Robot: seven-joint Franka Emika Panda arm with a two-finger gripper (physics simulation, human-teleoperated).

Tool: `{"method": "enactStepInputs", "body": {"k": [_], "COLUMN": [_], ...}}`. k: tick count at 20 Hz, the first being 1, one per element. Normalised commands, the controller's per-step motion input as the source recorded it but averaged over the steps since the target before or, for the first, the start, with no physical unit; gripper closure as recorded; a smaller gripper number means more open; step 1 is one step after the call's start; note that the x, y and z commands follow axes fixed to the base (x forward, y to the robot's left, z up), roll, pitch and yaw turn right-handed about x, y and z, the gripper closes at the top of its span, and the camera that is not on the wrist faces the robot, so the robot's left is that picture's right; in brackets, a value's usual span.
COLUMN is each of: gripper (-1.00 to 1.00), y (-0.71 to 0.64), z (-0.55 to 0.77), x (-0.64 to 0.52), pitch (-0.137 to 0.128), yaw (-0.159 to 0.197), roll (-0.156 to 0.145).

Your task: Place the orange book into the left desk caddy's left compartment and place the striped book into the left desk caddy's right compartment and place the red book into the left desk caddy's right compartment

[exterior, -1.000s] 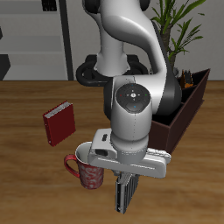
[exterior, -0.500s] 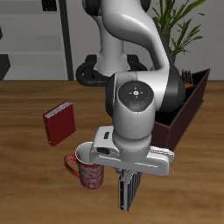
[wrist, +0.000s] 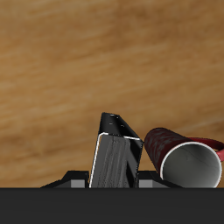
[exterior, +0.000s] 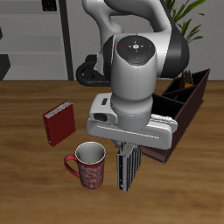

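Exterior view: fingers [exterior: 125, 149] closed on the top edge of the striped book [exterior: 128, 171]. The book hangs upright below them, clear of the worktop [exterior: 31, 192], near the front edge. The mug [exterior: 87, 165] is just beside it and I can't tell if there is a gap. In the wrist view the striped book [wrist: 114, 162] sits right next to the mug [wrist: 185, 164], apparently not touching.

Step in hand, as I judge it: carry the striped book to the left desk caddy [exterior: 185, 115] and drop it into the right compartment.

To do it well:
- Lift straight up first so the lower edge clears the mug rim and doesn't drag it.
- Hold the grip firm. The book is thin and held only at the top, so it could swing or pivot on a fast move.
- Travel back toward the caddy with the book well above its wall.
- Line up the flat face with the compartment walls before lowering.
- Aim for the big square section at the lower end. Most of it is hidden behind the arm here, so check in the wrist view before release.
- Open only once the lower edge is inside.

Farther back, the red book [exterior: 59, 123] stands upright on the worktop, well apart from the caddy and not yet placed. Farthest, something orange [exterior: 186, 86] shows inside the caddy's far end, likely the orange book, but it's too small to be sure.
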Motion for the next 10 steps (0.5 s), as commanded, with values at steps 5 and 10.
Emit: {"method": "enactStepInputs", "body": {"k": [5, 10], "gripper": [1.00, 1.00], "y": [-0.13, -0.14], "z": [0.50, 0.31], "x": [-0.24, -0.26], "pitch": [-0.038, -0.016], "yaw": [-0.049, -0.047], "roll": [-0.010, -0.017]}}
